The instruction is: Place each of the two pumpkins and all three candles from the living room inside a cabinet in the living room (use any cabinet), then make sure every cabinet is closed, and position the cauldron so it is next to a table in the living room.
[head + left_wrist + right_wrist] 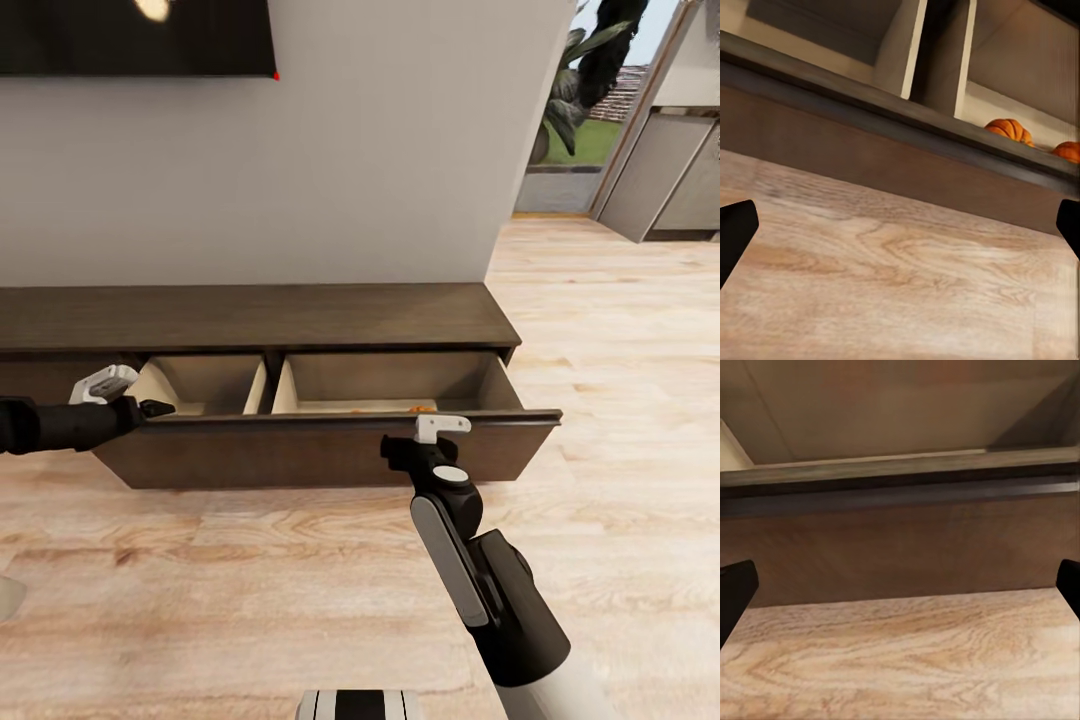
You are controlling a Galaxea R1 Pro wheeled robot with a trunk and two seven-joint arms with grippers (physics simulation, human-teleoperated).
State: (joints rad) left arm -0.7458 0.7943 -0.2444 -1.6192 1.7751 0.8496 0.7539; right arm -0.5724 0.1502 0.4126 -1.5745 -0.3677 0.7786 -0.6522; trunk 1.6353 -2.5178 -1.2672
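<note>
Wood floor [250, 560] runs up to a grey wall [300, 180]. Against it sits the long brown cabinet [250, 315], its wide drawer [330, 450] pulled out. It looks stiff and heavy, so I would push flat on its front. Two pumpkins [1009, 129] lie inside, on the right. My left claw [150, 408] reaches the drawer's left corner, open. My right claw [425, 432] is at the front edge, open.
</note>
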